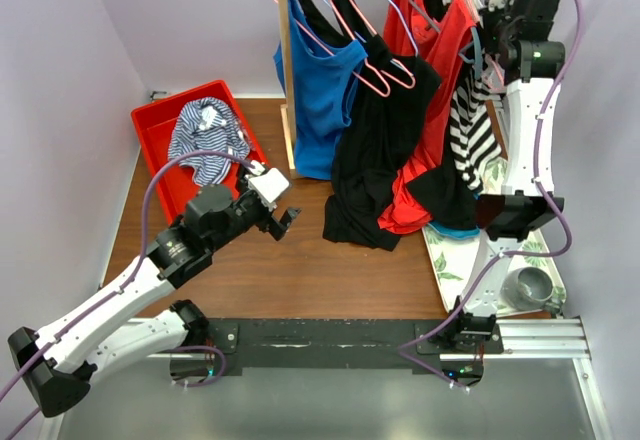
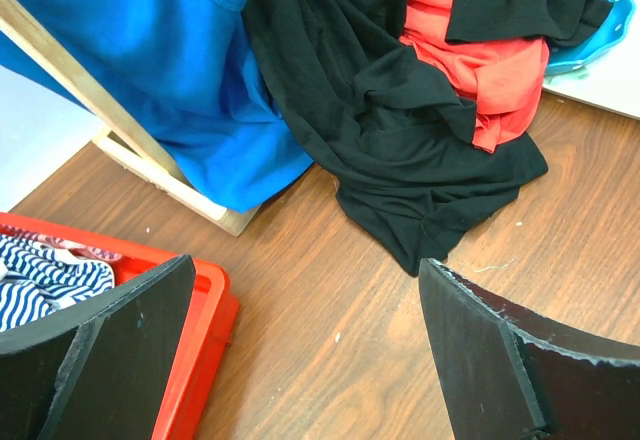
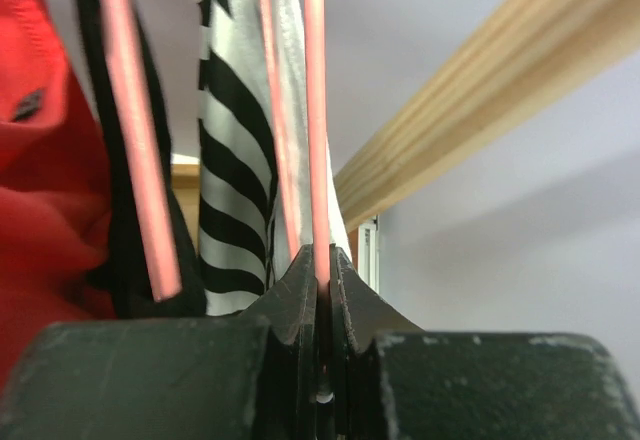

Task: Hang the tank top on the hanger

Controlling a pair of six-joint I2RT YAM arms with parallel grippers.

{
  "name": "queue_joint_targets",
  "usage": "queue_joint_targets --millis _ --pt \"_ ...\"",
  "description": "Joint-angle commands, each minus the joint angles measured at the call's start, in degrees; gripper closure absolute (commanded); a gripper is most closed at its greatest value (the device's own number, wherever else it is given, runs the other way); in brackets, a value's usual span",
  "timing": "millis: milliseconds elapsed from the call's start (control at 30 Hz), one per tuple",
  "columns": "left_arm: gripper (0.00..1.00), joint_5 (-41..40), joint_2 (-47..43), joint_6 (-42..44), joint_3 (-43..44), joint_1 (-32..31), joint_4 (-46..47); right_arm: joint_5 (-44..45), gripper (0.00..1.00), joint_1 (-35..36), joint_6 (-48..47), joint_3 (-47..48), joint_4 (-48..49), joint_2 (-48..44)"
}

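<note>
Right tool [image 3: 320, 260] pinches the pink hanger [image 3: 315, 110] wire.
The striped tank top [image 3: 228, 190] hangs just left of it; left tool [image 2: 305, 265] is spread above the surface [image 2: 560, 220].

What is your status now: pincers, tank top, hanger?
Right pincer shut on hanger. Left pincer open, empty, above table. Tank top hangs at rack, red top crowding beside.

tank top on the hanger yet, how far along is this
Mostly done, it seems: the tank top hangs by the rack, draped at the pink hanger. In hand: the right gripper has its fingers shut on that wire. The left gripper is open. Left: release.
</note>
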Motion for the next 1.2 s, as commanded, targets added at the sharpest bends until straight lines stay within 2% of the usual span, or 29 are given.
queue_joint_targets --millis 0,533,667,767,1100,1167 --pt "0.00 -0.3 -1.6 -0.7 1.9 0.1 1.1 3.1 1.00 2.2 -2.5 2.3 5.9 0.9" --pt "0.00 -0.3 -2.7 -0.5 1.3 0.1 0.9 7.2 1.00 2.0 -2.8 1.5 6.6 0.7" --pt "0.00 -0.1 -2.8 -0.4 1.3 0.1 0.9 7.6 0.85 2.0 -2.6 1.5 6.7 0.7" --pt "0.00 -0.1 -3.0 -0.4 1.4 0.1 0.7 7.6 0.80 2.0 -2.4 1.5 6.8 0.6" --pt "0.00 0.0 -3.2 -0.5 1.6 0.1 0.4 7.1 0.71 1.6 -2.0 1.4 6.7 0.4" --pt "0.00 0.0 -3.3 -0.4 1.8 0.1 0.2 6.0 0.56 1.4 -1.9 1.7 6.7 0.2"
